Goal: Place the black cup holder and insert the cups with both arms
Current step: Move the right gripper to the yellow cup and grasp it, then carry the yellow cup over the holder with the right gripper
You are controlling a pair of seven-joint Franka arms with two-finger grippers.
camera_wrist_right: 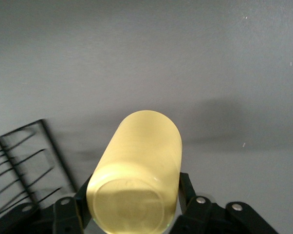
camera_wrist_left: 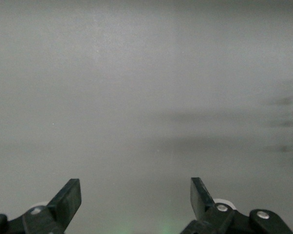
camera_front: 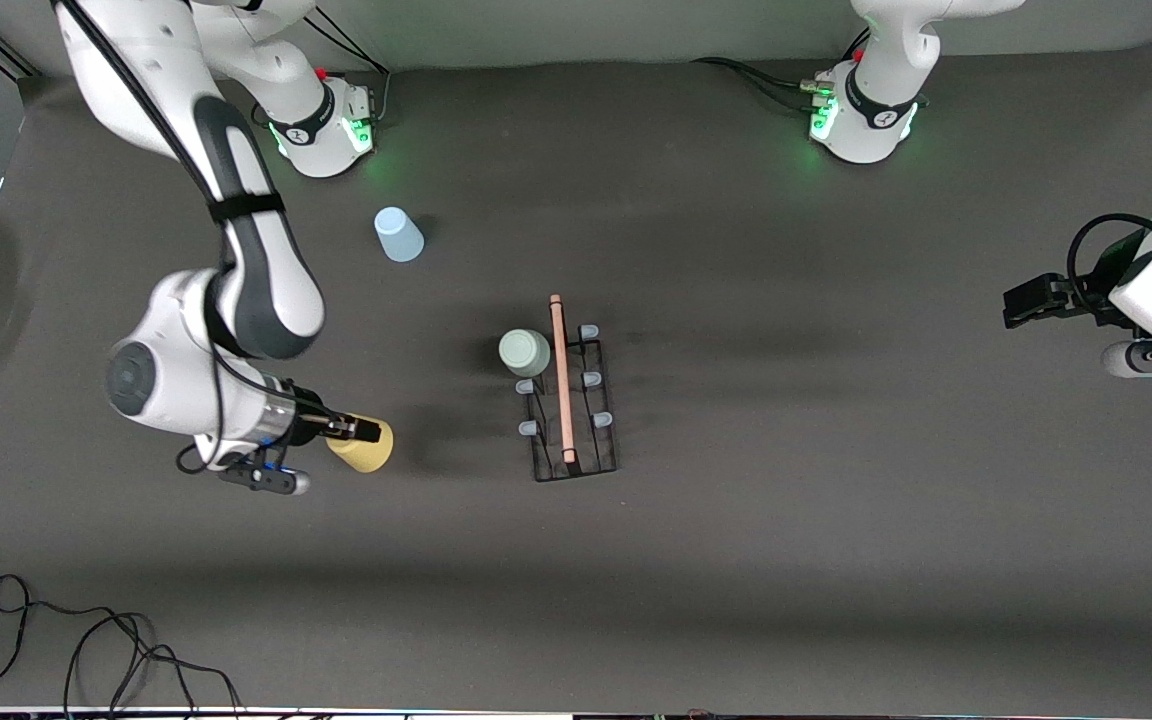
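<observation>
The black cup holder (camera_front: 573,402) stands mid-table, its wooden rod along the middle; part of its wire shows in the right wrist view (camera_wrist_right: 25,161). The pale grey-green cup (camera_front: 524,352) sits upside down on the holder's peg nearest the right arm's base. The light blue cup (camera_front: 398,235) stands upside down on the table near the right arm's base. My right gripper (camera_front: 360,432) is shut on the yellow cup (camera_wrist_right: 137,170), held tilted on its side over the table beside the holder. My left gripper (camera_front: 1021,300) is open and empty at the left arm's end of the table; it also shows in the left wrist view (camera_wrist_left: 136,195).
Loose black cables (camera_front: 86,640) lie at the table's edge nearest the front camera, toward the right arm's end. The two green-lit arm bases (camera_front: 331,120) stand at the table's edge farthest from the front camera.
</observation>
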